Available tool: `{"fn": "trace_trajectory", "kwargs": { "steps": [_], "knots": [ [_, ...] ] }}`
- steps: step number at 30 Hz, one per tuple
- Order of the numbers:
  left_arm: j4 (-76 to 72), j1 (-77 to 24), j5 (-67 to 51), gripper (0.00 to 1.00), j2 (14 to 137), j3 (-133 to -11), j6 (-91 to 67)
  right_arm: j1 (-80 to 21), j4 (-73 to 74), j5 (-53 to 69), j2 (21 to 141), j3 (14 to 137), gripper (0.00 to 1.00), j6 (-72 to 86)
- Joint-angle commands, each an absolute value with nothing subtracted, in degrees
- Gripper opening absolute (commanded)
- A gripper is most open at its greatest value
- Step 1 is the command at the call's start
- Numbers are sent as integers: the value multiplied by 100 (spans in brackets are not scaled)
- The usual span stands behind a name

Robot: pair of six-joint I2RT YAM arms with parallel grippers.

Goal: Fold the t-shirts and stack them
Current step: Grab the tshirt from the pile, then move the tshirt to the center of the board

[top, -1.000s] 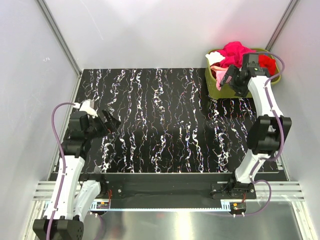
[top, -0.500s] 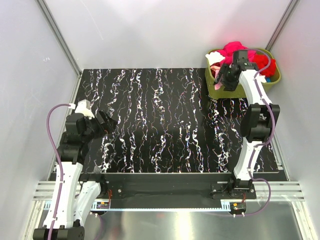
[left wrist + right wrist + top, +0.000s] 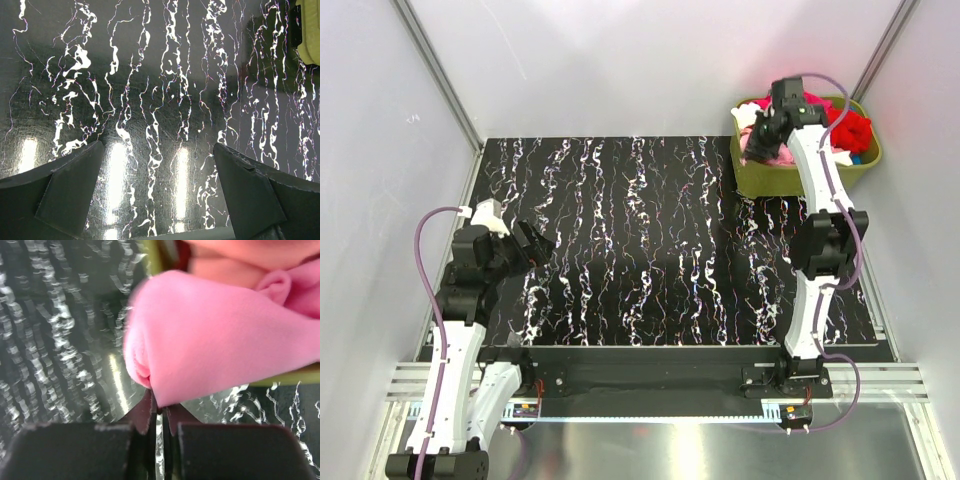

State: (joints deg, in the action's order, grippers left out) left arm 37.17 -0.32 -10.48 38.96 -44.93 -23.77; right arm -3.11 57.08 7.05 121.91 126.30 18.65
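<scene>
Your right claw (image 3: pixel 159 409) pinches only a thin fold of the pink t-shirt (image 3: pixel 220 340) over the tub (image 3: pixel 790 182). Yank and it could slip; left claw (image 3: pixel 157 146) hangs spread.

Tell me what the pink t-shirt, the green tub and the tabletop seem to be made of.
Pink t-shirt: soft matte knit cloth, probably cotton jersey; it bunches in rounded folds.
Green tub: likely moulded plastic, olive, smooth; rigid straight walls.
Tabletop: hard glossy sheet, black with white marble-like veins, perhaps laminate; it mirrors the lamps.
</scene>
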Motion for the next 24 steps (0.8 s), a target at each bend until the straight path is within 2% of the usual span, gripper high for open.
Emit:
{"fn": "trace_trajectory", "kwargs": {
  "steps": [1, 4, 6, 13, 18, 20, 23, 24],
  "knots": [
    [3437, -44, -984, 99, 3788, -4553, -2285, -597, 6106, 1071, 11751, 14144, 0, 1775],
    [3419, -44, -984, 99, 3779, -4526, -2294, -896, 6232, 1745, 11760, 15210, 0, 1749],
    [3419, -44, -976, 99, 3797, -4526, -2294, -1333, 5803, 2247, 11471, 15644, 0, 1662],
    [3419, -44, -941, 99, 3806, -4526, -2294, -2320, 3354, 3418, 9750, 14978, 0, 2345],
    [3419, -44, -923, 99, 3832, -4526, -2303, -2320, 2910, 4023, 9484, 15512, 0, 2979],
    [3419, -44, -914, 99, 3832, -4518, -2311, -2320, 2568, 4279, 9247, 15268, 0, 3172],
    [3402, -44, -888, 99, 3832, -4518, -2320, -2312, 1024, 5140, 9053, 14687, 0, 4408],
    [3393, -44, -888, 99, 3841, -4518, -2320, -2312, 550, 5420, 9148, 14730, 0, 5526]
  ]
}}
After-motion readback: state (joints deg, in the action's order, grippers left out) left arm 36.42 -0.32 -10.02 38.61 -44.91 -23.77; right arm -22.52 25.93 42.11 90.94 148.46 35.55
